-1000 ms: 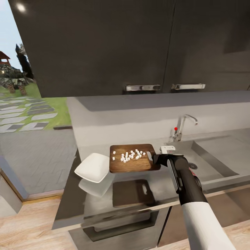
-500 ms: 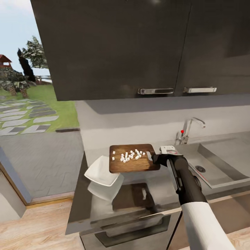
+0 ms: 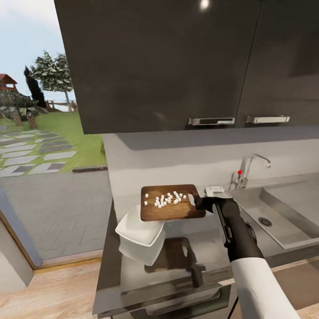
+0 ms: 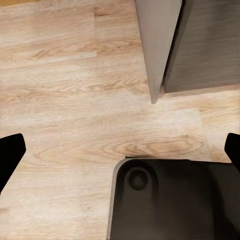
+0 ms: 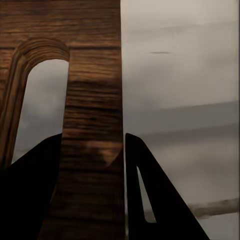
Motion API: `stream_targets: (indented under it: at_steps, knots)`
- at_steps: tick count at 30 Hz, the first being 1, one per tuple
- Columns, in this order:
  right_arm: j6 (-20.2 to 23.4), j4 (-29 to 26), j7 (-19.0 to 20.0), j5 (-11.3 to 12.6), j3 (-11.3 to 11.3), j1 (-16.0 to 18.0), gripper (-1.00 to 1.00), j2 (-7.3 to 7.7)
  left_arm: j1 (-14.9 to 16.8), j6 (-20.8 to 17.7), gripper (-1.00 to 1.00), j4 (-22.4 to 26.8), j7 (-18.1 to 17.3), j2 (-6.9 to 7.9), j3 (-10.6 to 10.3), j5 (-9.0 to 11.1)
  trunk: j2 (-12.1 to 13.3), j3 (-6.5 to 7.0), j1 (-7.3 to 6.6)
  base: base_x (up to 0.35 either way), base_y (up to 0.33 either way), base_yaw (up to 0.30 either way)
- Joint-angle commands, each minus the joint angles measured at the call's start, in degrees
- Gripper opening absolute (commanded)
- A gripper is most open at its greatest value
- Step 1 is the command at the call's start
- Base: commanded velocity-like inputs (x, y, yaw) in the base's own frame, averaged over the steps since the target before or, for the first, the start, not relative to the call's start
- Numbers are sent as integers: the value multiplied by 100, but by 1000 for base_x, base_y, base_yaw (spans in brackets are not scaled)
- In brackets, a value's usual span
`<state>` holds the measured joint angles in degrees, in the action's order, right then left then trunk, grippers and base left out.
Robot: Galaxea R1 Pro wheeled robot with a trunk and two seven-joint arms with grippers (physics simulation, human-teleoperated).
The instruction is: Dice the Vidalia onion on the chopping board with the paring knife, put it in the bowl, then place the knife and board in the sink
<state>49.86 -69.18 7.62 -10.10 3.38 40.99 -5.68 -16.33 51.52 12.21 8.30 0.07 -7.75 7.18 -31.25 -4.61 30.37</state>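
The brown chopping board [image 3: 170, 210] hangs level above the countertop [image 3: 208, 252], held by its slotted handle end in my right gripper [image 3: 198, 203]. White diced onion [image 3: 167, 198] lies scattered on top of it. The board's left edge overlaps the far corner of the white bowl [image 3: 137, 229], which sits on the countertop below. In the right wrist view, the board [image 5: 92, 100] is pinched between the dark fingers [image 5: 35, 190] of the gripper [image 5: 92, 145]. My left gripper [image 4: 120, 155] is open over the wood floor. The paring knife is out of view.
The steel sink [image 3: 288, 208] with its faucet [image 3: 252, 166] lies to the right of the board. Dark upper cabinets [image 3: 177, 66] hang overhead. A large window [image 3: 40, 133] is at the left. My dark base [image 4: 170, 200] stands on the light wood floor [image 4: 75, 100].
The whole view has shifted, so sink and bowl sit further right in the picture. The held board, earlier beside the bowl, now overlaps its edge. My right gripper's hold is unchanged.
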Motion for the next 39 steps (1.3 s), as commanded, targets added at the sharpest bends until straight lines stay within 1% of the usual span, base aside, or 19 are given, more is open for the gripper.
stream_targets:
  at_steps: [1, 9, 14, 16, 21, 25, 29, 31, 35, 36, 39]
  knots:
    - [23, 2, 25, -56, 15, 5, -100, -5, -2, 7, 100, 39, 15, 7, -51, 55, -9, -7, 3, 8, 3, 0]
    - [29, 15, -14, -46, 6, 5, -100, 22, -2, 7, 100, 135, 14, 9, -51, 54, -9, -2, 3, 2, 1, 0]
    - [34, 11, -15, -45, -204, 5, -100, 26, -2, 7, 100, 125, 14, 31, -51, 62, -9, -2, 3, 0, 0, 0]
    - [54, 11, -15, -50, -236, 5, -100, 31, -2, 7, 100, 124, 14, 33, -51, 64, -9, -2, 3, 0, 0, 0]
    - [449, -26, -13, -53, -304, 5, -100, 67, -2, 7, 100, 113, 14, 37, -51, 70, -9, -2, 3, 0, 0, 0]
    - [532, -33, -14, -56, -465, 5, -100, 82, -2, 7, 100, 107, 14, 37, -51, 73, -9, -2, 3, 0, 0, 0]
    - [563, -37, -15, -63, -531, 5, -100, 90, -2, 3, 100, 100, 14, 40, -51, 73, -9, -2, 3, 0, 0, 0]
    - [566, -40, -15, -119, -541, 5, -100, 87, -2, 2, 100, 98, 14, 44, -51, 73, -9, -2, 3, 0, 0, 0]
    - [565, -53, -4, -384, -549, 5, -100, 65, -2, 0, 100, 98, 14, 46, -51, 73, -9, -2, 3, 0, 0, 0]
    - [564, -54, -3, -407, -554, 5, -100, 64, -2, 0, 100, 98, 14, 46, -51, 73, -9, -2, 3, 0, 0, 0]
    - [559, -64, 7, -482, -661, 5, -100, 59, -2, 0, 100, 97, 14, 46, -51, 73, -9, -2, 3, 0, 0, 0]
